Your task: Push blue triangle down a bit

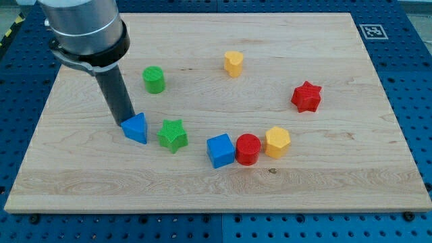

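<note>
The blue triangle lies on the wooden board at the view's left of centre. My tip stands at the triangle's upper left edge, touching or nearly touching it. The dark rod rises from there toward the view's top left. A green star sits just to the triangle's right, a small gap apart.
A green cylinder stands above the triangle. A yellow block is at top centre and a red star at right. A blue cube, red cylinder and yellow hexagon form a row at lower centre.
</note>
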`<action>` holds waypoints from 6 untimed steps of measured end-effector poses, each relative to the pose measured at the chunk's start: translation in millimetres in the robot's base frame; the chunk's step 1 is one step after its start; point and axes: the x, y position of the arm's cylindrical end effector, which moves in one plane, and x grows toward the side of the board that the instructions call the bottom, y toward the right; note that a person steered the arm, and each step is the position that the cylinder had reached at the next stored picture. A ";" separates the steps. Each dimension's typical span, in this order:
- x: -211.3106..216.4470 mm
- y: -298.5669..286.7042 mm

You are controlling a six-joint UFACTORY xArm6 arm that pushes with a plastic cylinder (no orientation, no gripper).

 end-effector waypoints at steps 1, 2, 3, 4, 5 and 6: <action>-10.8 5.7; -26.1 25.1; -23.0 31.0; -22.3 21.5; -10.5 17.6; 23.7 21.4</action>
